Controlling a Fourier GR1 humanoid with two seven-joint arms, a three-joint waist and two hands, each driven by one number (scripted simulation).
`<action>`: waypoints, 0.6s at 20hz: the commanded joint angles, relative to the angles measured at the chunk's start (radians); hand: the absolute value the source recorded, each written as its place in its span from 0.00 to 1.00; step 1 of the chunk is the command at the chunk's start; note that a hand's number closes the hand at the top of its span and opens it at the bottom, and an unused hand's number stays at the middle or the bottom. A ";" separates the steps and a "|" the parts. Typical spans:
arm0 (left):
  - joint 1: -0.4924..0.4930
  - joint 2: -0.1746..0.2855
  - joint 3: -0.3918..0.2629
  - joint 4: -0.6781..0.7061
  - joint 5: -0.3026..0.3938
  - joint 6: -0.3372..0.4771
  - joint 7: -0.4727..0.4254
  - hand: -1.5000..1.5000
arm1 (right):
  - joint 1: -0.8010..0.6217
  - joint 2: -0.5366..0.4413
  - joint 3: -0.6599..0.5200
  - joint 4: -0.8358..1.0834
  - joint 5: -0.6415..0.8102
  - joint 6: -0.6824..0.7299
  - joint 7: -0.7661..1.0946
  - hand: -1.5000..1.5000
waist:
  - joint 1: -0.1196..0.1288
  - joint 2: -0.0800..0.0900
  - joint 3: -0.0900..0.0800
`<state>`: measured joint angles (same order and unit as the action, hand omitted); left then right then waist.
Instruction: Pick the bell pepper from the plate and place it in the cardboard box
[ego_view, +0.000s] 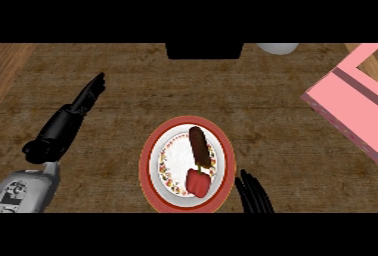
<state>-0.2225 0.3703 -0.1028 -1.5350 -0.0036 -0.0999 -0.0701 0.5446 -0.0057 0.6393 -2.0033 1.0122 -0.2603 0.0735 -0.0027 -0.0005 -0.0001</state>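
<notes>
A red bell pepper (198, 183) lies on the near part of a white plate with a red rim (150, 155), just left of centre at the front of the counter. A dark brown oblong item (198, 142) lies on the plate behind the pepper. At the right edge stands the pink box (347, 107), its opening partly out of view. My right hand (253, 194) shows only as straight fingers pointing up just right of the plate, apart from the pepper. My left hand (85, 100) rests at the left, fingers straight, holding nothing.
A black object (204, 50) sits at the counter's far edge behind the plate, and a white rounded object (277, 47) is beside it to the right. Brown countertop lies between the plate and the pink box.
</notes>
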 joint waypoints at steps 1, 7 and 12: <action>0.067 -0.004 0.009 -0.100 -0.009 -0.029 0.038 0.50 | -0.068 0.005 0.031 0.083 0.016 -0.070 0.049 0.00 | 0.004 -0.001 0.000; 0.010 -0.032 0.039 -0.035 -0.037 -0.043 0.030 0.50 | -0.245 0.005 0.035 0.167 0.034 -0.041 0.247 0.00 | 0.004 0.001 0.000; 0.029 -0.012 0.110 0.044 -0.020 -0.115 -0.078 0.50 | -0.229 0.006 0.076 0.232 0.053 -0.115 0.244 0.00 | 0.000 0.001 0.000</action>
<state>-0.1904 0.3357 -0.0491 -1.5577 -0.0414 -0.1584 -0.0753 0.3479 -0.0019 0.6869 -1.8217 1.0531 -0.3433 0.2777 -0.0009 -0.0004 0.0000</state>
